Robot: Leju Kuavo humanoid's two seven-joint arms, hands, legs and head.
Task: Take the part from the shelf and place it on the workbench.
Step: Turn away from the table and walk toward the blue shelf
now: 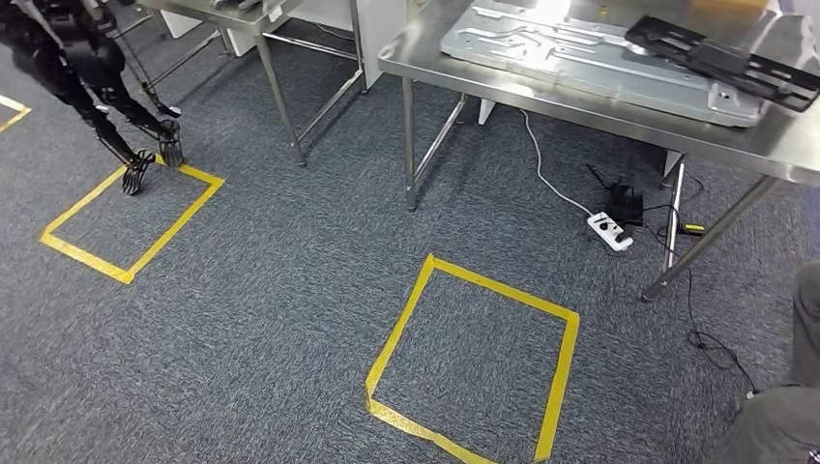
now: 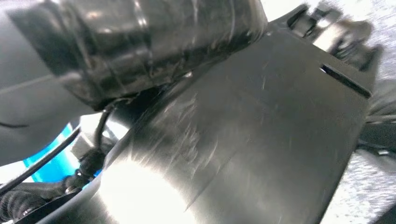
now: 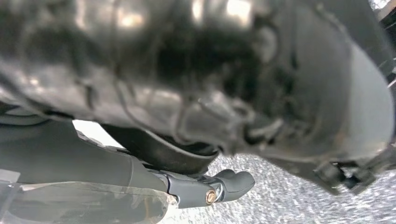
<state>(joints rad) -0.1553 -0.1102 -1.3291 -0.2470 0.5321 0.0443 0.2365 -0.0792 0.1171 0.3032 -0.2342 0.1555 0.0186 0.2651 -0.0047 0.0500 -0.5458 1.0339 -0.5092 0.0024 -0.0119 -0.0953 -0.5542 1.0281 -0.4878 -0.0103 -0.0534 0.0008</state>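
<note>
The part (image 2: 261, 140) is a broad, dark plastic panel. It lies close against both wrist cameras, over grey carpet and not yet on the counter (image 1: 541, 97). Its face is glossy and scuffed, with a narrow slot near one edge and clips or ribs along the far end.

It looks light for its size, stiff across the flat but likely to flex along its length. The sheen suggests it could slip. The clips look like the fragile bits, so I would take hold on the plain edges, one hand at each side, clear of slot and clips.

In the right wrist view the right hand (image 3: 205, 189) shows a grey thumb reaching out below the panel's underside. Whether it presses the panel is unclear, so I cannot tell if that hand holds it. In the left wrist view a grey mass at the edge, probably the left hand (image 2: 32, 107), sits beside the panel. Its fingers are hidden, so its state cannot be told either.

No bin or tray is visible. The steel counter carries a flat silver sheet (image 1: 580, 53), with a long black frame (image 1: 725, 58) lying partly across its far corner.

On the carpet a yellow tape square (image 1: 474, 362) lies just before the counter. A power strip (image 1: 609, 232) with trailing cables lies under the counter, and a person's leg (image 1: 788, 406) stands at the edge.
</note>
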